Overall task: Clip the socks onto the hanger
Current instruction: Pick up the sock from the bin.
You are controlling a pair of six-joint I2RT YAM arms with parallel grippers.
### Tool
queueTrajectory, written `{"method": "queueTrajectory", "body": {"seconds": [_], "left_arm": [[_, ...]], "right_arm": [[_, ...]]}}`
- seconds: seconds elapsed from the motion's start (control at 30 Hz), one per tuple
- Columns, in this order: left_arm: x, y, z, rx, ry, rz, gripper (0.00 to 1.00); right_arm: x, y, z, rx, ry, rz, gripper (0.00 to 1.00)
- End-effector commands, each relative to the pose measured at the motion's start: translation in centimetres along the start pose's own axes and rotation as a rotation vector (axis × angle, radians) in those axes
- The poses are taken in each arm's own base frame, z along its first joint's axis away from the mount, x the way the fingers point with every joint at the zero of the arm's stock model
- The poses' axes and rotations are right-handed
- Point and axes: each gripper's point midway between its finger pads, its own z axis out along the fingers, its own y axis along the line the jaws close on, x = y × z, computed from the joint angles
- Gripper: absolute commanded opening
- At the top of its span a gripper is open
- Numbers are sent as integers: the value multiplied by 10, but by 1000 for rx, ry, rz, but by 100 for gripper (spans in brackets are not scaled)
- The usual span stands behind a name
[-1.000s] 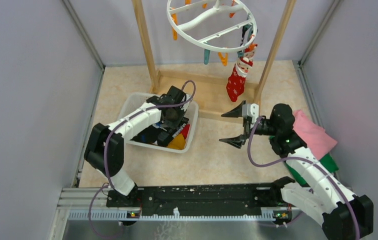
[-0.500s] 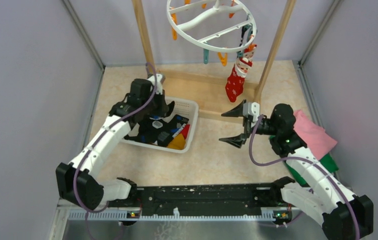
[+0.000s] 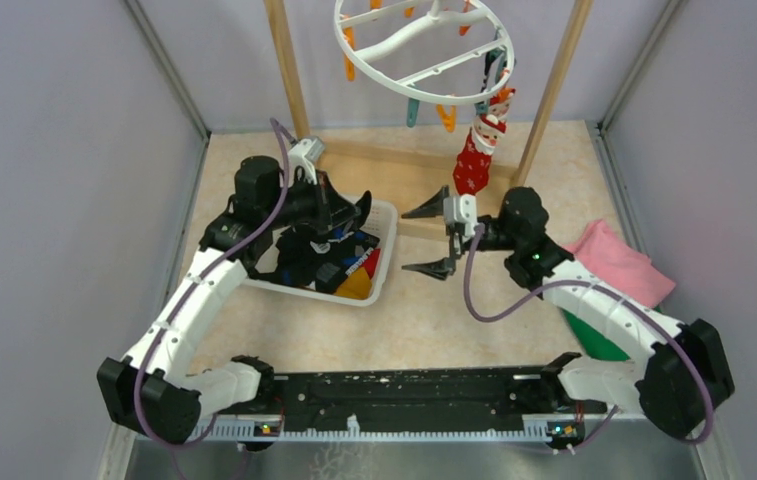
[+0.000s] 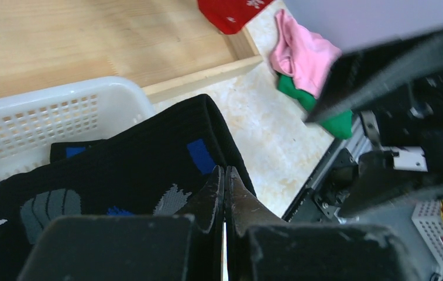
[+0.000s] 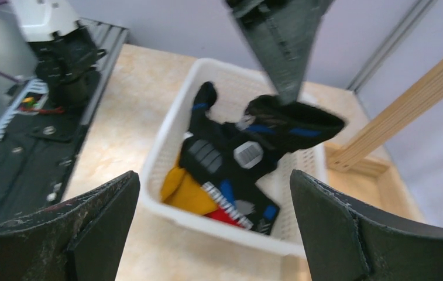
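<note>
The black sock with blue marks [image 5: 248, 146] hangs over the white basket [image 3: 386, 250]. It is pinched at its upper end, and its length drops toward the near left, down among the other socks [image 3: 354, 283]. The left gripper [image 4: 225, 175] is clenched on that upper edge. The right gripper [image 3: 426, 235], jaws spread wide and empty, faces the sock from just right of the basket. The hanger [image 3: 424, 99] lies farther back, up and right, nearer the right arm.
</note>
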Motion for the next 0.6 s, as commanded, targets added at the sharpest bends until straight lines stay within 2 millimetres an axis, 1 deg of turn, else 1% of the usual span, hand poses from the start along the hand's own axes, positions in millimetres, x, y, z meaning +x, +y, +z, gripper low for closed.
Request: {"method": "queueTrajectory", "body": {"seconds": [0.0, 0.07, 0.1, 0.2, 0.27, 0.37, 0.47, 0.57], "left_arm": [[-17, -44, -23, 177, -47, 126, 0], [-13, -49, -28, 199, -38, 149, 0], [-11, -51, -30, 209, -32, 160, 0], [-7, -54, -35, 222, -23, 187, 0], [-6, -55, -37, 229, -20, 194, 0], [-4, -57, -37, 247, -11, 202, 0], [0, -61, -39, 276, 3, 212, 0], [4, -63, -40, 296, 20, 214, 0]], "right_arm": [[-25, -50, 21, 45, -14, -193, 99], [-17, -62, 30, 38, 3, -183, 98], [-17, -67, 34, 30, -1, -184, 98], [-20, -73, 48, -30, -30, -200, 98], [-19, -71, 55, -81, -42, -217, 97], [-20, -62, 66, -160, -48, -255, 95], [-21, -57, 77, -197, -58, -270, 92], [-26, -52, 84, -223, -75, -284, 87]]}}
